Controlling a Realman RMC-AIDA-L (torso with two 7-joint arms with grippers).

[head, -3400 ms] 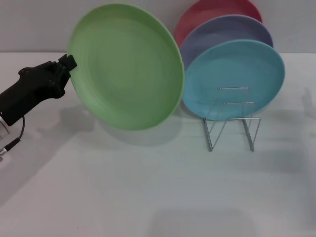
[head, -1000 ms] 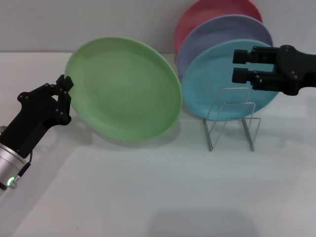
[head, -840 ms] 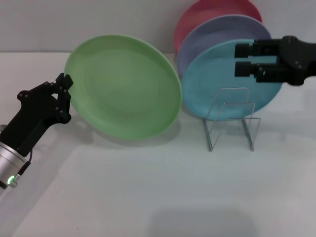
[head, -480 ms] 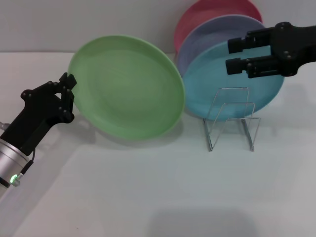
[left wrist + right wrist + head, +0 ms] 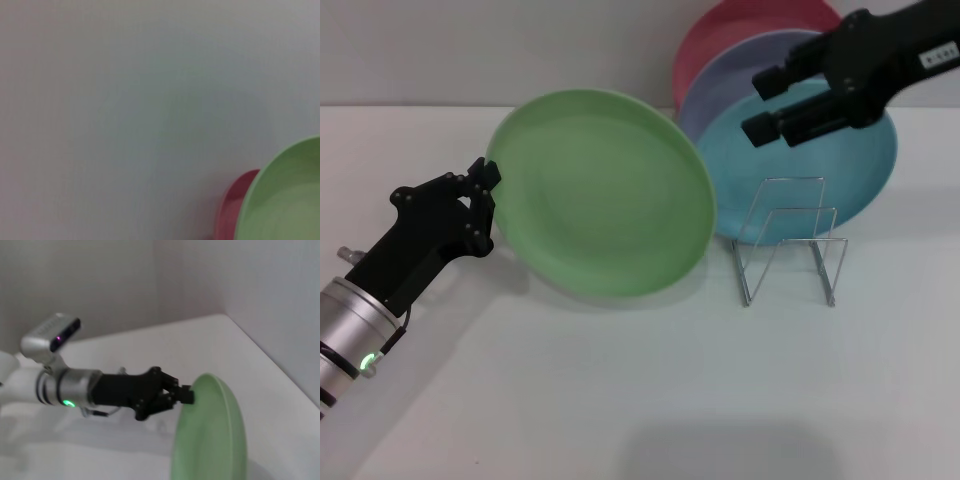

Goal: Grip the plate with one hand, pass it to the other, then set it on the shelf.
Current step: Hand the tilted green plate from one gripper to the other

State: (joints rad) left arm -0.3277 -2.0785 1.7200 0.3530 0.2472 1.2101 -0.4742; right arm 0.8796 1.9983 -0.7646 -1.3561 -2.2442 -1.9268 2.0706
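**Handover closing in**

Rightward and down goes the plate (image 5: 603, 192), pinched at its rim by the left gripper (image 5: 483, 186) and held tilted above the table. Right gripper (image 5: 770, 103), fingers parted and empty, hovers near the plate's far edge, above the shelf (image 5: 788, 240).

Before me, a sky-blue plate (image 5: 840, 170) stands upright on the wire shelf. Behind it leans a lavender plate (image 5: 740, 75), then a red plate (image 5: 720, 35).
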